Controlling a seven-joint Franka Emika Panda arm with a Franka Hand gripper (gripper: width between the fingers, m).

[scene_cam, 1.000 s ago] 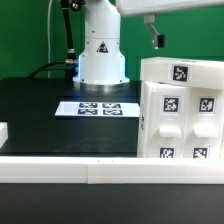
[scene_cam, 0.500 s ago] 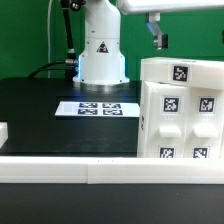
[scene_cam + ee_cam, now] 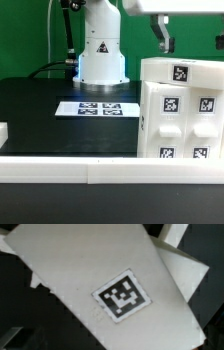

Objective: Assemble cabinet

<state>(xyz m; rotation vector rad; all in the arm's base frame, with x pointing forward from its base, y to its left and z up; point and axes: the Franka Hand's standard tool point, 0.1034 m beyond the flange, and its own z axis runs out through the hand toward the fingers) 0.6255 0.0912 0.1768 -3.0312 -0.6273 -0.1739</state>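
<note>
The cabinet (image 3: pixel 180 115) is a large white box at the exterior view's right, with small front panels that each carry a black-and-white tag. My gripper (image 3: pixel 190 40) hangs just above its top, apart from it. One dark finger (image 3: pixel 161 35) shows over the top's left part, and a second dark shape sits at the frame's right edge. The jaws look spread wide and hold nothing. The wrist view looks down on the cabinet's white top (image 3: pixel 90 269) with one square tag (image 3: pixel 122 295). My fingers show in part at the lower corners there.
The marker board (image 3: pixel 97 108) lies flat on the black table in front of the robot base (image 3: pixel 100 55). A white rail (image 3: pixel 100 170) runs along the front edge. A small white part (image 3: pixel 3 130) sits at the far left edge.
My gripper has moved down a little above the cabinet. The cabinet has not moved.
</note>
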